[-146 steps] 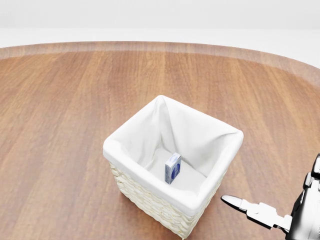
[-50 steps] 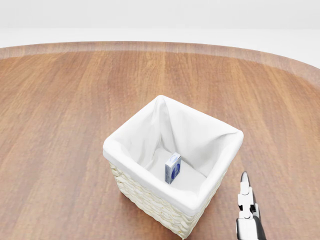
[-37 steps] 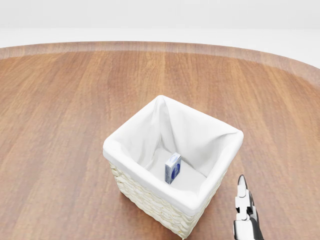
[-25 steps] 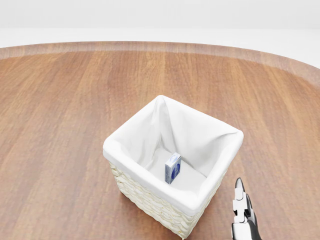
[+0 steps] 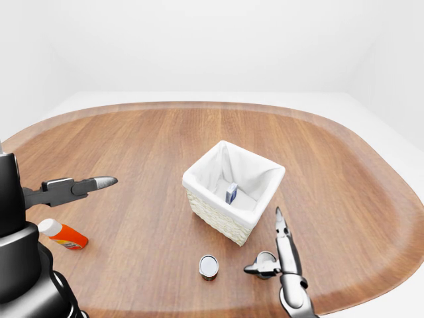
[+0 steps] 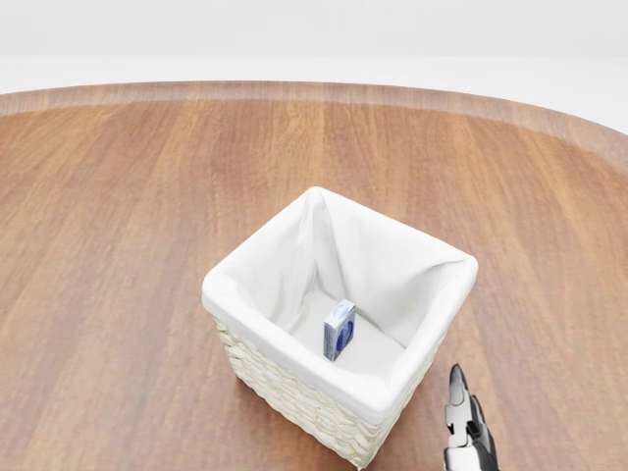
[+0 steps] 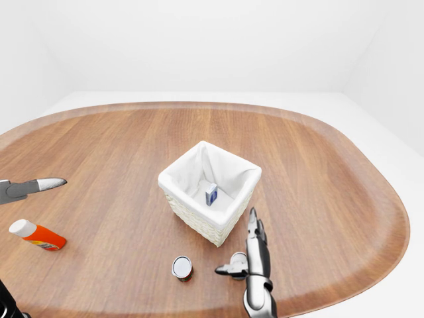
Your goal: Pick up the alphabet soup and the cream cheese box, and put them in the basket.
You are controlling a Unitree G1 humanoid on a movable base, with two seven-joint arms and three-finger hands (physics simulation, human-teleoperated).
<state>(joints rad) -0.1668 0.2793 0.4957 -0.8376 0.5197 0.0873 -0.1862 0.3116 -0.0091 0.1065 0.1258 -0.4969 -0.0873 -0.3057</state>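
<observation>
Right hand (image 5: 278, 255) spreads its fingers (image 5: 279, 220) wide, empty, beside the white-lined wicker basket (image 5: 211, 212) mid-table. Blue cream cheese box (image 5: 231, 193) stands inside (label unreadable). Small round soup can (image 5: 209, 267) sits near the table's lower edge. Left hand (image 5: 69, 188) open too.

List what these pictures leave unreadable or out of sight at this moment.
- Soup can: only its top shows in the eye views, its label too small to read; the head view's bottom edge leaves it out.
- Right hand: the head view crops it.
- Left hand: cut by the right-eye view's left edge.
- Cheese box in the basket: print too small to read.
- Orange bottle: label unreadable.
</observation>
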